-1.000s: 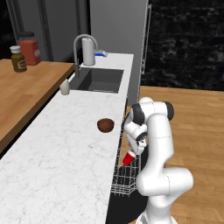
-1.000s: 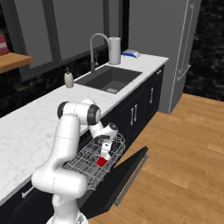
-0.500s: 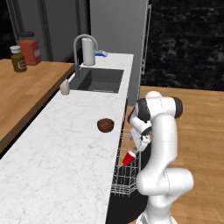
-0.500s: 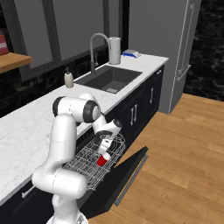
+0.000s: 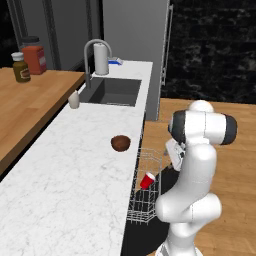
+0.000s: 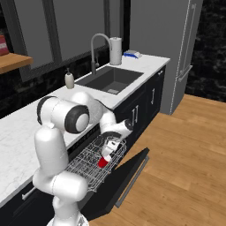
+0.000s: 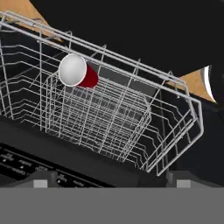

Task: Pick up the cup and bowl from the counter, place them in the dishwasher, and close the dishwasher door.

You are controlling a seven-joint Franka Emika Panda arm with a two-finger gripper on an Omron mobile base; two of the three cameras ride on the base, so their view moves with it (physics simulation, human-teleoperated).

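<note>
Now that the end effector has let go and lifted, its jaws apart and empty, the cup lies tipped in the rack at ten o'clock in the hand view, leaving the bowl on the bench for next.

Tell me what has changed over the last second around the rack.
The tool has let go of the cup and drawn up and back from it; the arm's elbow has swung over toward the floor side. The cup now lies on its side in the rack. The bowl stays on the counter, and the dishwasher door stays open.
</note>
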